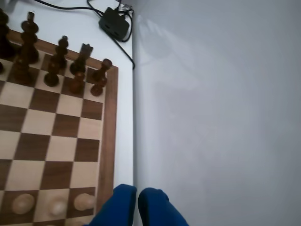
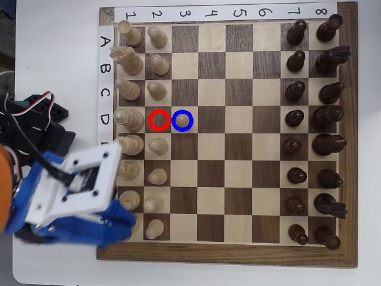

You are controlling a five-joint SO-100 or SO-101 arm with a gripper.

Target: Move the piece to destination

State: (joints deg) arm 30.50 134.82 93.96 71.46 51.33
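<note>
Now the piece [image 2: 183, 120] stands upright inside destination [image 2: 190, 114].

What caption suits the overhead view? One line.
Pale pawn sits inside the blue ring; the gripper hangs at lower left.

A small pale cream wooden pawn [image 2: 183, 120] stands inside the drawn blue ring [image 2: 183, 111] on a light tan square, left of centre on the brown-and-tan wooden chessboard [image 2: 229, 253]. Just beside it at nine o'clock, a red ring [image 2: 158, 111] outlines a bare dark square. The blue-and-white plastic gripper [image 2: 122, 223] lies over the board's corner at seven o'clock, its fingers pressed together. Dark brown pieces [image 2: 296, 89] line the three o'clock edge.
</note>
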